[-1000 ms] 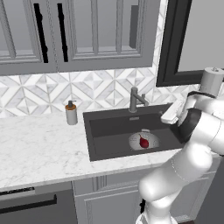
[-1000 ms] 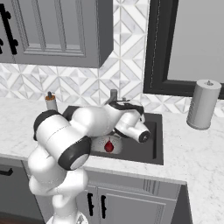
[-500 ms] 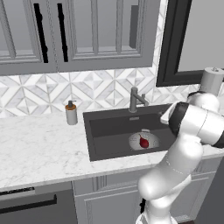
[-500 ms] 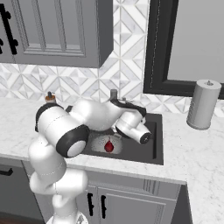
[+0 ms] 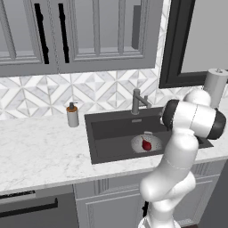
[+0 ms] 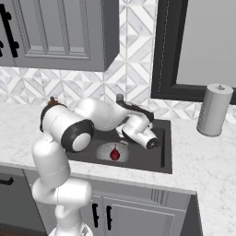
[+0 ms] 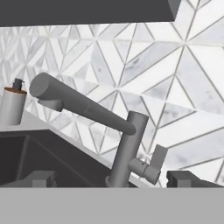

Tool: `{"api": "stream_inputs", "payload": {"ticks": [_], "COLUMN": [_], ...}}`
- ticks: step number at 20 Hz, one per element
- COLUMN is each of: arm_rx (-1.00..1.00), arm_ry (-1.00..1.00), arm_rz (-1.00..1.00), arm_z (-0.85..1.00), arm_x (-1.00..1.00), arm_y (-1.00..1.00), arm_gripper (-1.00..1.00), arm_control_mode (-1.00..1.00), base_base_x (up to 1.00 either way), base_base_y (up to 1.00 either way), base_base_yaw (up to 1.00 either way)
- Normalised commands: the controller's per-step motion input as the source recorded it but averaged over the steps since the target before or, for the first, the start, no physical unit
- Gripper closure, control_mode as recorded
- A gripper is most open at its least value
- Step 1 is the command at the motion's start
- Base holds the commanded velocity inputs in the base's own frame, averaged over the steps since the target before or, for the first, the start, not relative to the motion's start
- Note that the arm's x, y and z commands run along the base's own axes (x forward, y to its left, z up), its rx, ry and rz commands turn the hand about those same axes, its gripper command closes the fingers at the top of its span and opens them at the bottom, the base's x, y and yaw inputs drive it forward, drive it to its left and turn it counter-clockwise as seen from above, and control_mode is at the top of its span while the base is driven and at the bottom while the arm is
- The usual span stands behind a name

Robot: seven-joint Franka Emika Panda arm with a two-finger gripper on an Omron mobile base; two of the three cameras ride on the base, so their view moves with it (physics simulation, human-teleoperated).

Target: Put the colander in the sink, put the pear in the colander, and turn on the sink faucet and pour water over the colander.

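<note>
Swinging further since a second ago, the arm's elbow is now sitting higher over the sink's right side in the left base view, while the pear, colander and soap bottle are lying just where they were.

The colander (image 5: 146, 143) is resting on the floor of the sink (image 5: 111, 153), roughly at its centre, and the pear (image 5: 146, 144) is lying inside the colander, near its middle. From the right base view the pear (image 6: 115, 154) is showing red against the pale colander (image 6: 107, 150), with the dark sink (image 6: 147, 161) walls around both.

The pincer (image 7: 111, 180) is pointing at the faucet (image 7: 124, 142) from close range, its two dark tips standing wide apart at either side of the faucet's base, with nothing between them. Whether either tip is touching the faucet is hard to say from this angle; they seem to be just short of it. The faucet's spout is angling up toward the left of the hand view, and its small lever is sticking out low on the right of the post. In the left base view the faucet (image 5: 137, 101) is standing at the back rim of the sink.

The soap bottle (image 5: 72, 115) is standing on the marble surface (image 5: 40, 156) left of the sink, well apart from the faucet. A paper towel roll (image 6: 212, 109) is standing upright on the surface to the sink's right.
</note>
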Motion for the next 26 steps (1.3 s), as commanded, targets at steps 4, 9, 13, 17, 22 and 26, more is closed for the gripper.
{"api": "stream_inputs", "payload": {"ticks": [4, 9, 13, 17, 22, 26], "arm_rx": [0.0, 0.01, 0.02, 0.03, 0.06, 0.08], "arm_ry": [0.0, 0.0, 0.01, 0.01, 0.01, 0.02], "arm_rz": [-0.01, 0.0, 0.0, 0.0, 0.0, 0.0], "arm_z": [0.0, 0.04, 0.03, 0.0, 0.0, 0.07], "arm_x": [0.31, 0.29, 0.22, 0.19, 0.12, 0.15], "arm_y": [0.1, 0.06, 0.02, 0.16, 0.2, 0.13], "arm_gripper": [-1.0, -1.0, -1.0, -1.0, -1.0, -1.0], "arm_control_mode": [-1.0, -1.0, -1.0, -1.0, -1.0, -1.0], "base_base_x": [0.0, 0.0, 0.0, 0.0, 0.0, 0.0], "base_base_y": [0.0, 0.0, 0.0, 0.0, 0.0, 0.0], "base_base_yaw": [0.0, 0.0, 0.0, 0.0, 0.0, 0.0]}}
